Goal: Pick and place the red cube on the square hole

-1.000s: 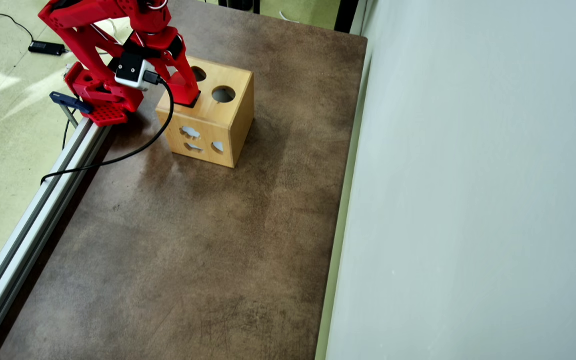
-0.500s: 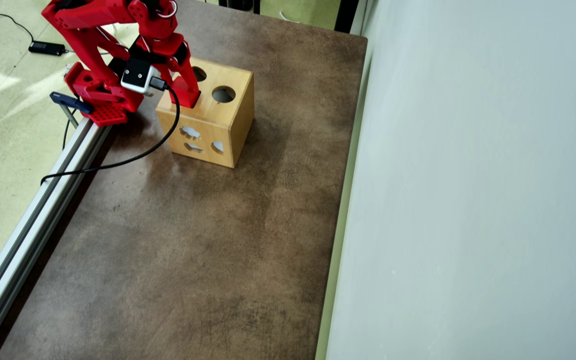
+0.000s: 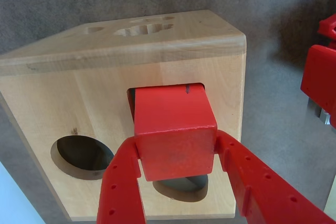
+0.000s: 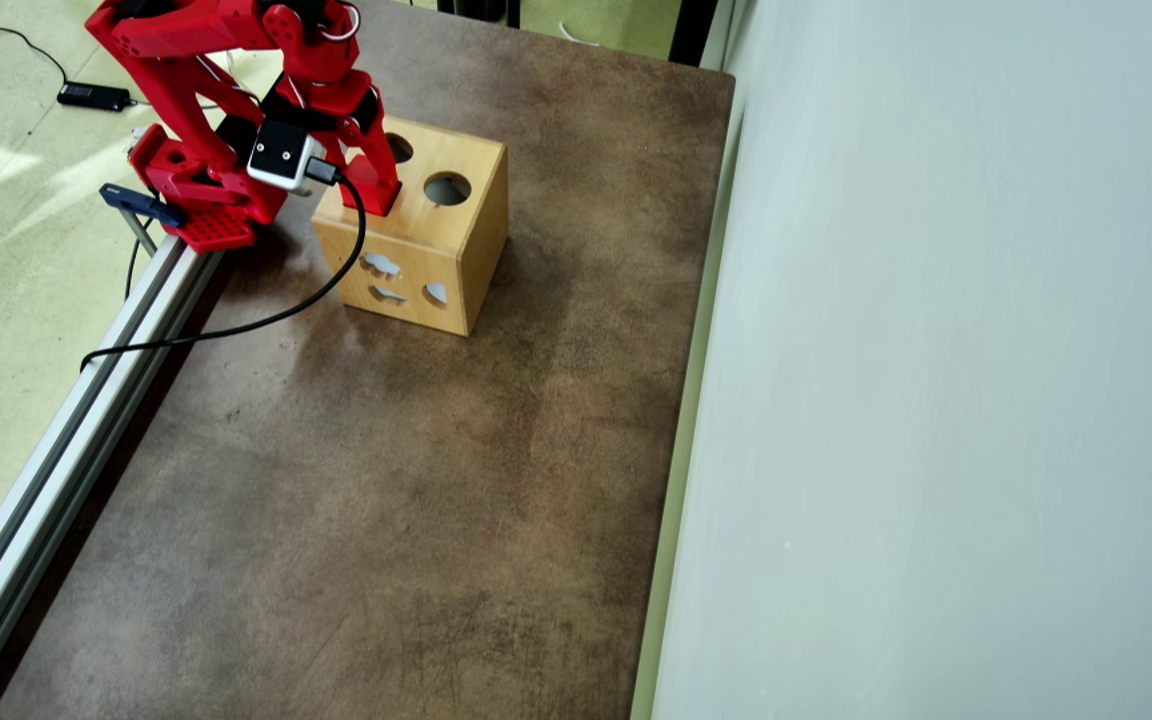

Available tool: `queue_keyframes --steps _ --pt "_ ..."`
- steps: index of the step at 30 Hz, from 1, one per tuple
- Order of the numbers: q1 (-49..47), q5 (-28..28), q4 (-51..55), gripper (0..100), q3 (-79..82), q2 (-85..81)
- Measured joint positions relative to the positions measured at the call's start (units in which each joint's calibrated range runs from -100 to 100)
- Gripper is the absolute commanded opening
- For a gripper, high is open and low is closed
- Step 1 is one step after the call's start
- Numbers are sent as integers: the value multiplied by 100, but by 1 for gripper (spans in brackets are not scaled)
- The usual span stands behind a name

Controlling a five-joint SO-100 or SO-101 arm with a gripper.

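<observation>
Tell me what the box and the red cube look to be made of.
Shape-sorter box: light wood with a smooth finish; grain and a darker edge band show in the wrist view. Red cube: painted or plastic, I cannot tell which; matte red faces with faint scuffs and a dark mark near its far edge, held in the gripper.

Red perforated claw, seemingly plastic
</observation>
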Motion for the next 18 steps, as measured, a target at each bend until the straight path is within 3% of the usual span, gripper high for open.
queue_keyframes --steps 18 --pt "7 -39 0 1 27 237"
